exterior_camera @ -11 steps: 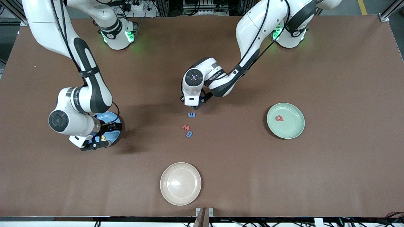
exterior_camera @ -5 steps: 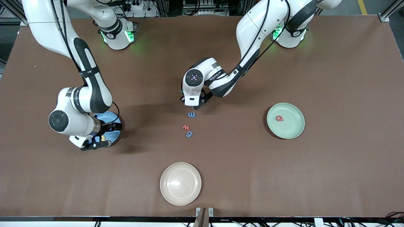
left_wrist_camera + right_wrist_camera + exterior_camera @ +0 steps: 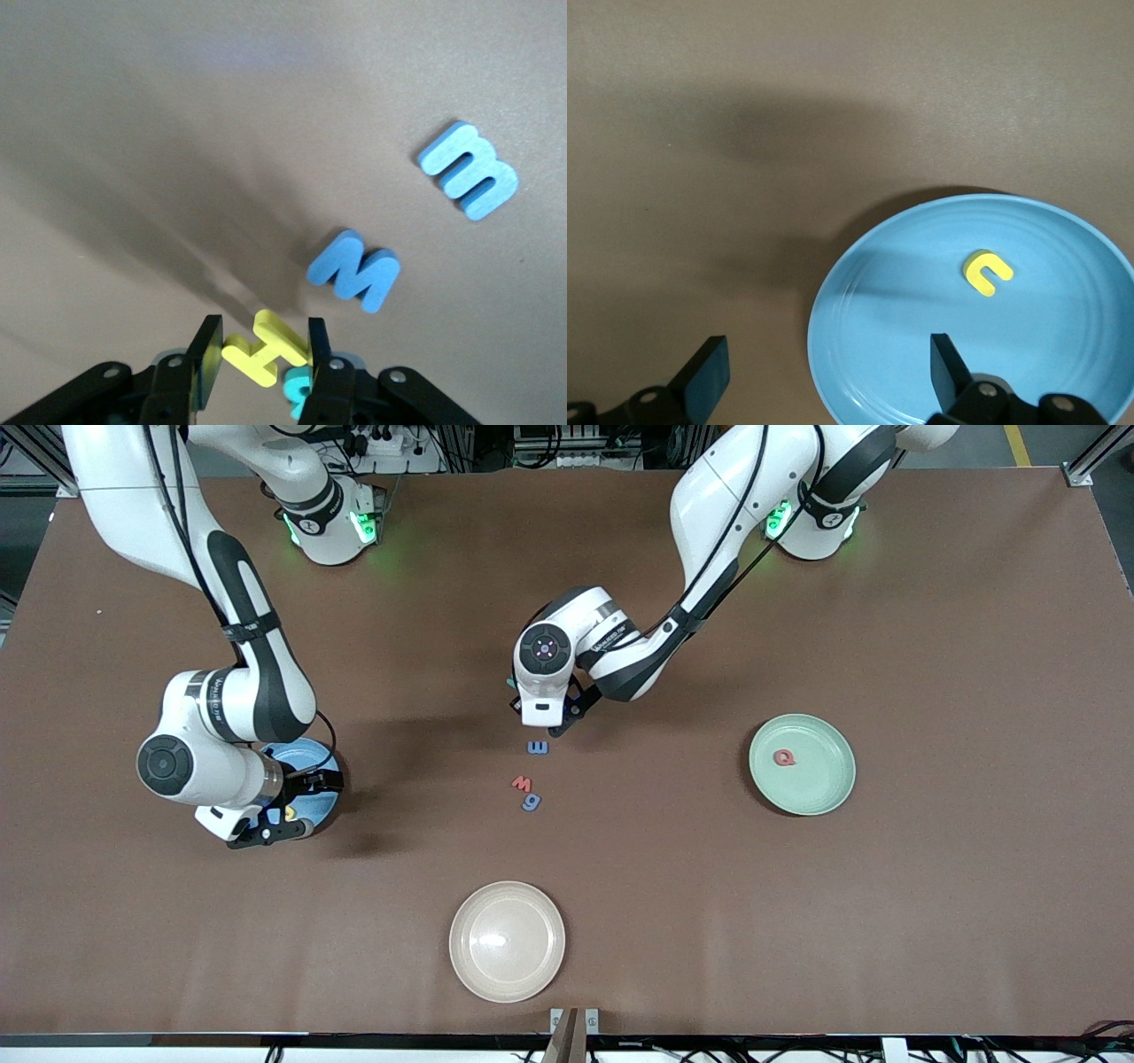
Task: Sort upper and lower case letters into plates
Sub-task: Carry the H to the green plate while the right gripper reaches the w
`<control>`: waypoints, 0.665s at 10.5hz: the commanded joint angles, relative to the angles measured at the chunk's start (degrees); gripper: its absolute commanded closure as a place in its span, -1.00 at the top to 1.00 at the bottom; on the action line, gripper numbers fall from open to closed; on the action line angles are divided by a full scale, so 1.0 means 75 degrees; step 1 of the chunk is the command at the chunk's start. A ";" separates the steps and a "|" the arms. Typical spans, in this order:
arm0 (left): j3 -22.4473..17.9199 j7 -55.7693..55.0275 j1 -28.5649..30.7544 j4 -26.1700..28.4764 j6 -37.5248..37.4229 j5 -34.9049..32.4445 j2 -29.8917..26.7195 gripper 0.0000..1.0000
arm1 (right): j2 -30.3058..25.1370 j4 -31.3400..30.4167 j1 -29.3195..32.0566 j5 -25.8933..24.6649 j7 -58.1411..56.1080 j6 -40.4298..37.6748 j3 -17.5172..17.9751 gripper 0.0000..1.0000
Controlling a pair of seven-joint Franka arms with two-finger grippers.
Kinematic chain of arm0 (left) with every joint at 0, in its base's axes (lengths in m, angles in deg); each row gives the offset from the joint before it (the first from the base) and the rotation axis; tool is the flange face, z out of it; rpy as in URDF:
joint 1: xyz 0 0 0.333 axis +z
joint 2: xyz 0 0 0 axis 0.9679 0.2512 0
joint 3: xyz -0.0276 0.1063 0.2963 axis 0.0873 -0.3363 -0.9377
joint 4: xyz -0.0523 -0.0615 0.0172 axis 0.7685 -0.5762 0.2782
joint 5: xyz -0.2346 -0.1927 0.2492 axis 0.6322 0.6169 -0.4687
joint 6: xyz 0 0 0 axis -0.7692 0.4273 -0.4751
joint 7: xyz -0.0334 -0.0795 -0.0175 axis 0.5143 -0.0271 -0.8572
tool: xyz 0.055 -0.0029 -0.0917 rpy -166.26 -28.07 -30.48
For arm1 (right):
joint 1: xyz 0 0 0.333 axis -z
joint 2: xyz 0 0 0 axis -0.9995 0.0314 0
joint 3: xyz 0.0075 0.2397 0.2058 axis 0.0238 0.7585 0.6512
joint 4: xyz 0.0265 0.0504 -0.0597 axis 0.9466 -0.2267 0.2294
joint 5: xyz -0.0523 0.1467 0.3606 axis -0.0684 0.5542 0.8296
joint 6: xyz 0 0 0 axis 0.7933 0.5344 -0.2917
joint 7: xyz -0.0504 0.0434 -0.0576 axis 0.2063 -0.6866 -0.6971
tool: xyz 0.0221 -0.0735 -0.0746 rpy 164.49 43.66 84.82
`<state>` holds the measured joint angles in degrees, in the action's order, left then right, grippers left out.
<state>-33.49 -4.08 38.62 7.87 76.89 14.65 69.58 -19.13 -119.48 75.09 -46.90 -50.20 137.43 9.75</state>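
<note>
My left gripper (image 3: pixel 556 724) is low over the table's middle, its fingers closed on a yellow H (image 3: pixel 266 348), with a teal letter (image 3: pixel 297 387) lying just under it. A blue M (image 3: pixel 354 270) and a blue E-like letter (image 3: pixel 468 170) lie close by. In the front view a blue letter (image 3: pixel 537 747), a red W (image 3: pixel 522 783) and a blue g (image 3: pixel 531 802) lie on the table. The mint green plate (image 3: pixel 824 788) holds a red Q (image 3: pixel 784 757). My right gripper (image 3: pixel 824 372) is open over the sky blue plate's (image 3: pixel 1063 354) rim. That plate holds a yellow letter (image 3: pixel 988 272).
A beige plate (image 3: pixel 507 941) sits near the table's front edge, nearer the front camera than the loose letters. The right arm's wrist covers most of the blue plate (image 3: pixel 312 766) in the front view.
The left arm's hand has shifted slightly toward the blue letter and turned a little. The right arm and the letters on the table have not moved.
</note>
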 commanded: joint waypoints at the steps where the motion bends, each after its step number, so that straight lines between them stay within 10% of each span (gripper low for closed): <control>1: 0.0185 0.1046 0.0619 0.0144 -0.0758 0.0196 -0.0355 -0.37 | -0.0024 0.0024 -0.0255 0.0015 0.0417 0.0202 0.0026 1.00; 7: 0.0198 0.7134 0.2344 0.0857 -0.3490 -0.1088 -0.1314 -0.32 | 0.0736 0.0549 -0.1975 0.0620 0.1355 0.1142 0.0038 1.00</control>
<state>-32.67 40.24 54.64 9.04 52.15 10.53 64.11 -15.97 -118.70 63.05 -45.34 -42.10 146.20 10.36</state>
